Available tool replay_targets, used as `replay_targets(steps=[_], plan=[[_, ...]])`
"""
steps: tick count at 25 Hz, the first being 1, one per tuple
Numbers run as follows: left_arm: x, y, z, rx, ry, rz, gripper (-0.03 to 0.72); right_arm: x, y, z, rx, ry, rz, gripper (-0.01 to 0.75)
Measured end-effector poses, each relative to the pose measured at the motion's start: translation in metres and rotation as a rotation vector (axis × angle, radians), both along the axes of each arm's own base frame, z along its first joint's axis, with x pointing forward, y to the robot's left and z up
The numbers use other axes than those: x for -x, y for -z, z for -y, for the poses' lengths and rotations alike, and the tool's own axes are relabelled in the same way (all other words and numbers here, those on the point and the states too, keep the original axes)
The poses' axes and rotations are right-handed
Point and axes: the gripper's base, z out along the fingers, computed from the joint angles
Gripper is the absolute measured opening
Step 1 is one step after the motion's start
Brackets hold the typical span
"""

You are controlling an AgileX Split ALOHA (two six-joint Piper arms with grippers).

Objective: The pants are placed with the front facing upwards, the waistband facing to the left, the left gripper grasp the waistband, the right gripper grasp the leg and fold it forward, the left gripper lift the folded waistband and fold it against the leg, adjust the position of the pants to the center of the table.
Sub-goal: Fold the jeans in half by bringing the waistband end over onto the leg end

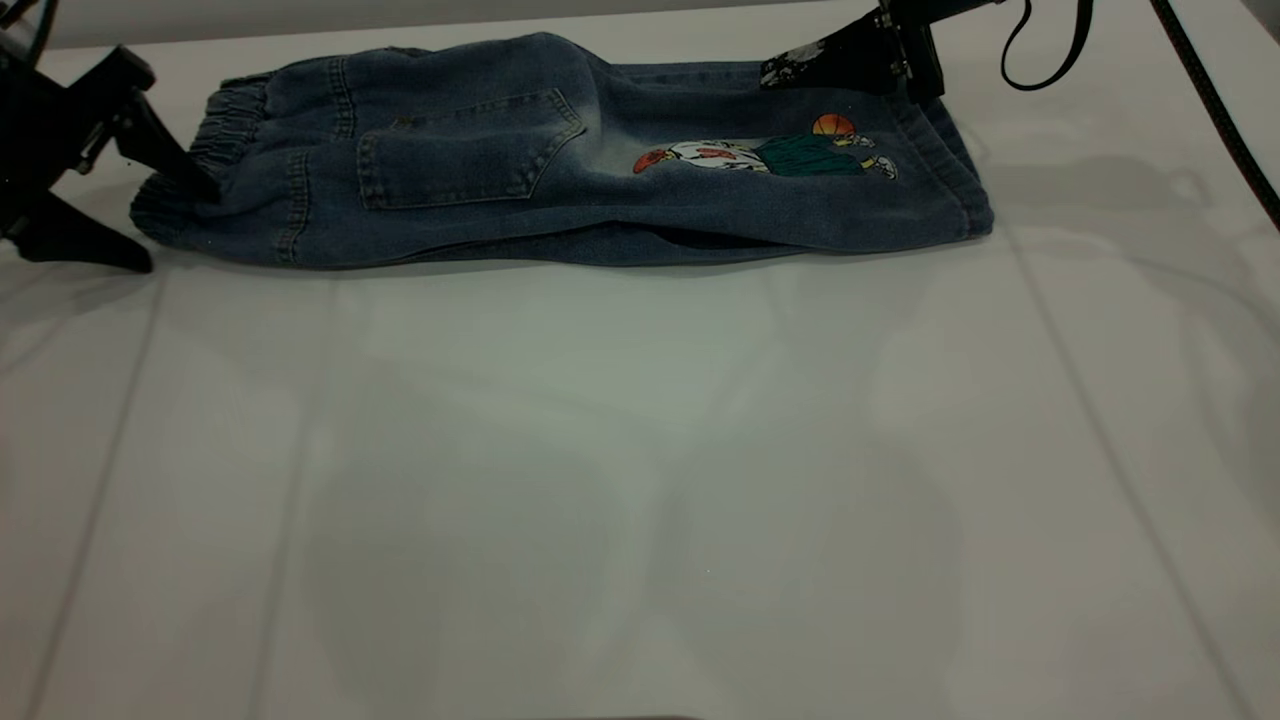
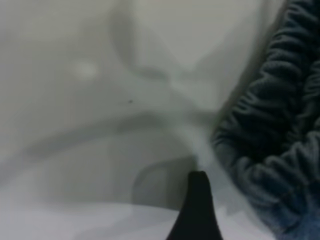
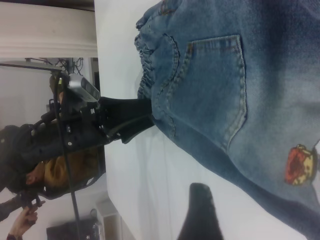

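- Since the pants (image 1: 560, 160) already lie doubled lengthwise at the far edge of the worktop (image 1: 640, 480), back pocket (image 1: 465, 150) and cartoon print (image 1: 770, 152) facing up, I'd judge the step in hand to be the second fold, waistband over to the leg
- Left tool (image 1: 120, 190) stands spread wide at the elastic waistband (image 1: 225, 125); one finger touches the gathered cloth, the other rests on the worktop just outside it, nothing gripped
- Right tool (image 1: 860, 60) sits at the hem end, on the far corner of the leg; it is partly open, not clenched
- To do it well, the left tool should bite both layers of the waistband, not only the top one
- Lifting just clear and carrying straight towards the right tool's end should keep the edges aligned
- A pinned hem would stop the whole bundle sliding
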Motion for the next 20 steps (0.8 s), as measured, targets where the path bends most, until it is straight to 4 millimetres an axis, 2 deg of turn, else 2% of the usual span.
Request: replay_targets(steps=[2,5,8,11,13,16,20], plan=[[-0.001,0.002,0.005,0.007,0.002,-0.001,0.533,0.0,0.0,0.0,0.0,0.0,0.0,0.459],[-0.004,0.004,0.009,0.014,-0.007,0.002,0.469,0.0,0.0,0.0,0.0,0.0,0.0,0.459],[-0.005,0.006,0.008,0.009,-0.028,0.01,0.346,0.0,0.0,0.0,0.001,-0.001,0.004,0.459],[-0.005,0.01,0.008,0.014,-0.048,0.009,0.172,0.0,0.0,0.0,0.003,-0.004,0.01,0.459],[-0.006,0.011,0.008,0.017,-0.049,0.007,0.09,0.0,0.0,0.0,0.003,-0.004,0.01,0.459],[-0.006,0.009,0.01,0.007,-0.029,0.016,0.071,0.0,-0.001,-0.001,0.003,-0.006,0.013,0.459],[-0.008,-0.005,0.019,-0.029,0.046,0.055,0.069,-0.001,-0.005,-0.018,0.024,-0.035,0.041,0.459]])
